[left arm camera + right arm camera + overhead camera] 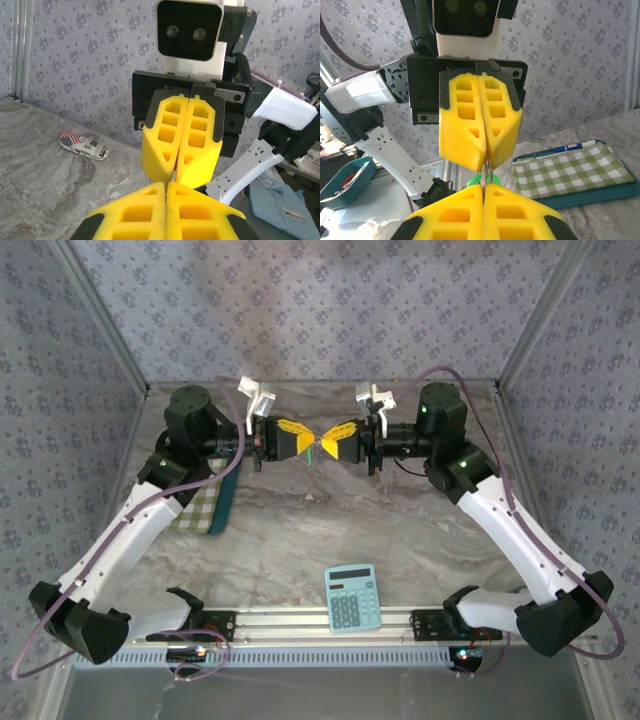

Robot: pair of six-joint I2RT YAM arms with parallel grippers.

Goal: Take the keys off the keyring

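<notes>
My left claw (298, 440) and right claw (332, 443) met tip to tip. Both were squeezed tight, and each pinched the thin keyring (488, 171) that ran between them. The green keys (474, 180) hung right beside the tips, just under them.

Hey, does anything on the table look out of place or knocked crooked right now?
Nothing spilled or damaged. Only the calculator looks off: its near end lies over the rail. The left gripper and right gripper are shut tip to tip on the keyring, midair.
</notes>
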